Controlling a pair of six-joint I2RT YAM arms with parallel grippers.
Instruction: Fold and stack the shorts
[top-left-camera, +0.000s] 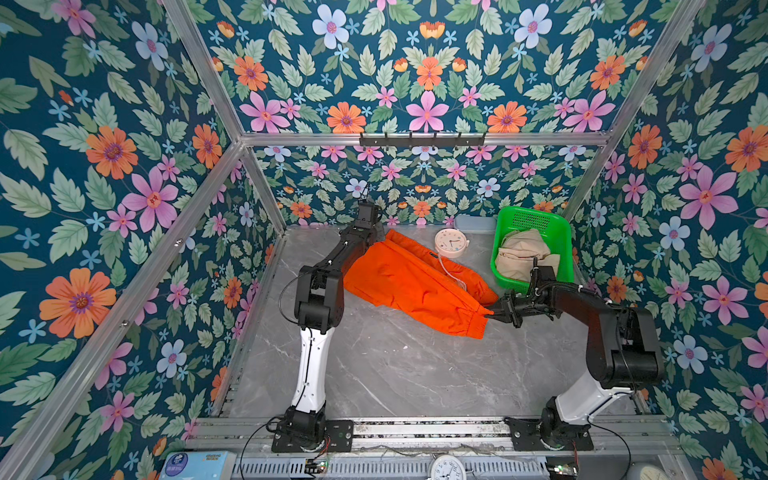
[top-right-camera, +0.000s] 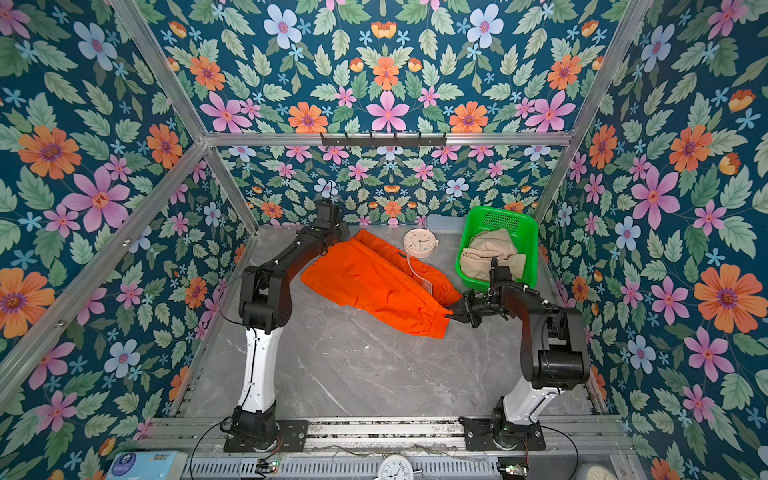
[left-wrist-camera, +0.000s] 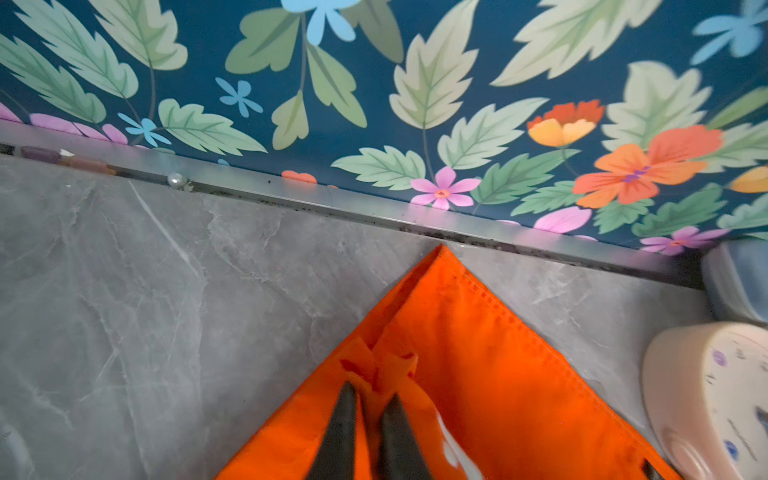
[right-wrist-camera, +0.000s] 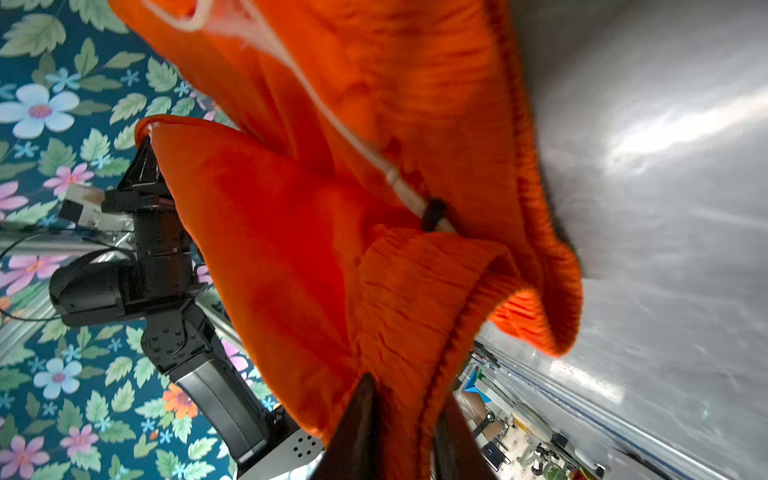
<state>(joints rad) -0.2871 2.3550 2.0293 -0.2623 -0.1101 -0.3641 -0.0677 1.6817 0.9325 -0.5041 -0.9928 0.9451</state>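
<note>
Left claw (left-wrist-camera: 371, 390): dark fingers a little apart, small pucker of orange cloth between and just ahead; gripping or let go, cannot tell. Set at the leg-hem end of the orange shorts (top-left-camera: 415, 282), close to the stitched hem corner (left-wrist-camera: 442, 249) that points at the back wall. Right claw (right-wrist-camera: 407, 390): fingers likewise parted about the gathered elastic waistband (right-wrist-camera: 415, 299); grip or release, cannot tell either. Orange shorts: on the grey marble-look counter (top-left-camera: 395, 365), lying diagonally from far left to near right between the two claws. Apparently doubled lengthwise, one leg over the other; upper layer raised off the counter between the claws, shallow wrinkles mid-panel, waistband end rumpled and gaping. White drawstring (top-left-camera: 451, 270) trailing loose over the upper face. Bright, thin, limp fabric; likely to sag and slip unless carried at two points. Beige shorts (top-left-camera: 519, 253): bundled, unfolded, in the green basket (top-left-camera: 530, 218) at the far right, well apart from the left claw, just behind the right arm. Pink round clock (top-left-camera: 451, 242): on the counter just beside the far edge of the orange pair. Step judged in hand: laying out the lengthwise fold of the orange pair. Next move, judged: upper layer laid down and let go. Beige pair afterwards, then stacked on top.
</note>
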